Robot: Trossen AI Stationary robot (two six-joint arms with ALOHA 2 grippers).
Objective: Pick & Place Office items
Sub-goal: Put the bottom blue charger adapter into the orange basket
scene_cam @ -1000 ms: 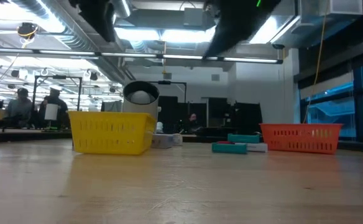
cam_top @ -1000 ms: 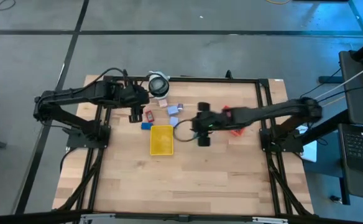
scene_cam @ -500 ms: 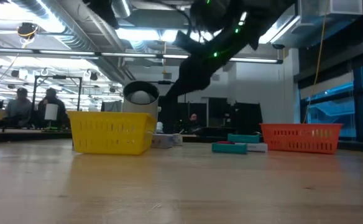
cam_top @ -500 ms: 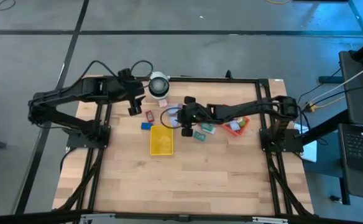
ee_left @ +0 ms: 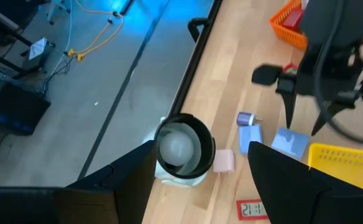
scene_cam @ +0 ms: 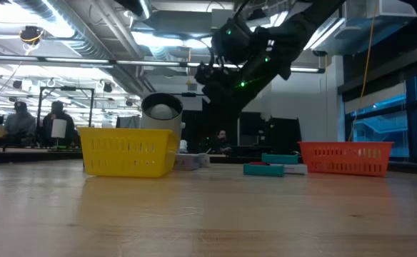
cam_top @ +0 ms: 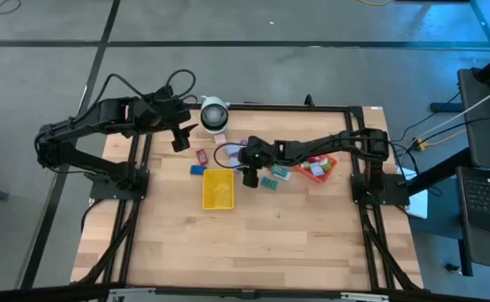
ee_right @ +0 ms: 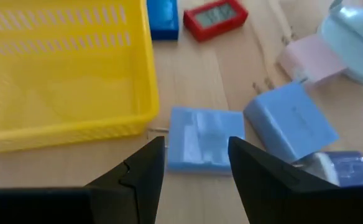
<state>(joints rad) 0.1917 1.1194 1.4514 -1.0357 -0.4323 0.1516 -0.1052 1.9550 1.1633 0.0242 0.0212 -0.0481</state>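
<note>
My right gripper [cam_top: 247, 177] hangs open above the table, just past the yellow tray's [cam_top: 218, 189] far right corner. In the right wrist view its fingers [ee_right: 196, 163] stand on either side of a light-blue packet [ee_right: 199, 147] lying flat below, clear of it. A lavender block [ee_right: 291, 122], a pink packet [ee_right: 310, 60], a red item [ee_right: 216, 14] and a blue block [ee_right: 163, 15] lie flat around it. My left gripper [cam_top: 179, 144] is open and empty over the far left, near the white round object [cam_top: 214, 115].
The red-orange tray [cam_top: 319, 167] holds a few items under the right arm. Two teal packets [cam_top: 273, 178] lie between the trays. A red item [cam_top: 201, 155] and a blue block [cam_top: 197, 169] lie left of the yellow tray. The near half of the table [cam_top: 253, 252] is bare wood.
My right gripper has come down toward the table and a little to the left, uncovering more of the red-orange tray. My left gripper has risen.
</note>
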